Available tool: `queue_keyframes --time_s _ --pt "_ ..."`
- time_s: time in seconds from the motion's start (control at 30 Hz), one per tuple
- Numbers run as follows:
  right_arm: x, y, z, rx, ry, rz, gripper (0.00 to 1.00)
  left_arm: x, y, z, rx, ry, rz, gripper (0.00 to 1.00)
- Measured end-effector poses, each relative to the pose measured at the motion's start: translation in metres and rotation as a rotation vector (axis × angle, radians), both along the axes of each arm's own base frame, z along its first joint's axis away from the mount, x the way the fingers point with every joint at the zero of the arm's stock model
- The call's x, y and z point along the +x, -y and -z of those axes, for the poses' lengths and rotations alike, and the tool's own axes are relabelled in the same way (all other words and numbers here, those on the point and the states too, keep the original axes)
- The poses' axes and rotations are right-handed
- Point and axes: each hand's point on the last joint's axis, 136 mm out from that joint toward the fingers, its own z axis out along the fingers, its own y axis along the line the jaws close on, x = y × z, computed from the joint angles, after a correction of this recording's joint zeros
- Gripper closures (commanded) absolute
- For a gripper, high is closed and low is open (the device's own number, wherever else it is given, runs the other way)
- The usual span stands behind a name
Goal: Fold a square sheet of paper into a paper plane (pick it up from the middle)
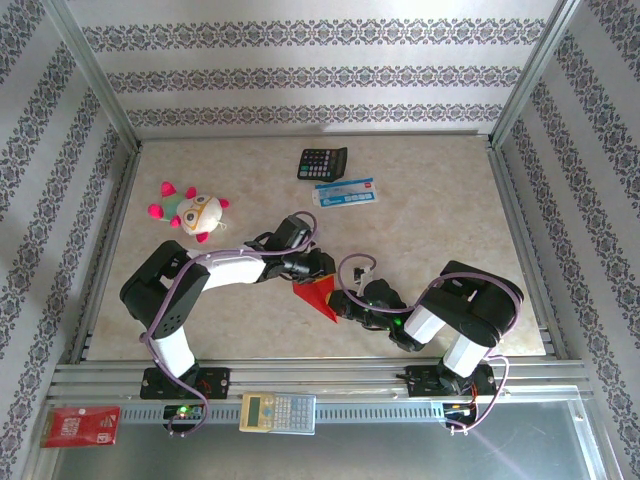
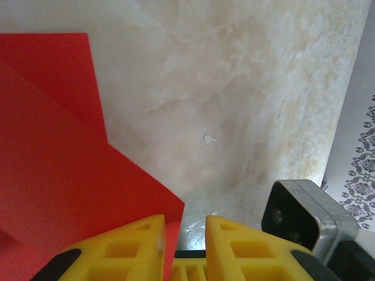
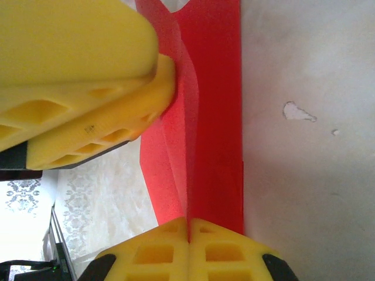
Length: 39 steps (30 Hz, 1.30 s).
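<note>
The square sheet of paper [image 1: 318, 297] is bright red and folded into a pointed wedge on the table between both arms. In the right wrist view the paper [image 3: 214, 117] rises as a centre crease with layers on each side, and my right gripper [image 3: 188, 223] is shut on that crease. My left gripper [image 2: 184, 221] stands just above the sheet with its yellow jaws a little apart. The paper's edge [image 2: 58, 175] lies against its left finger [image 2: 137, 240]. From above, the left gripper [image 1: 314, 268] and right gripper [image 1: 346, 307] meet at the paper.
A black calculator [image 1: 322, 162] and a blue-white packet [image 1: 345, 192] lie at the back. A plush toy [image 1: 190, 210] sits at the left. A beige calculator [image 1: 278, 411] and a red printed packet [image 1: 80, 426] rest on the front rail. A grey metal block [image 2: 304, 213] is beside the left fingers.
</note>
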Motion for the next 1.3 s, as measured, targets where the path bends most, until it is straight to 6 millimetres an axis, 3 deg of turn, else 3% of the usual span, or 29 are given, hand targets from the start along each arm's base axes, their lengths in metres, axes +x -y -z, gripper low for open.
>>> queue_keyframes --time_s 0.53,1.3 --pt "0.001 -0.001 0.0 0.001 0.0 -0.001 1.0 -0.004 -0.018 0.019 0.047 -0.023 -0.023 0.76" --pt "0.001 -0.002 0.0 0.001 -0.001 0.0 1.0 -0.007 -0.03 0.03 0.069 -0.038 -0.037 0.77"
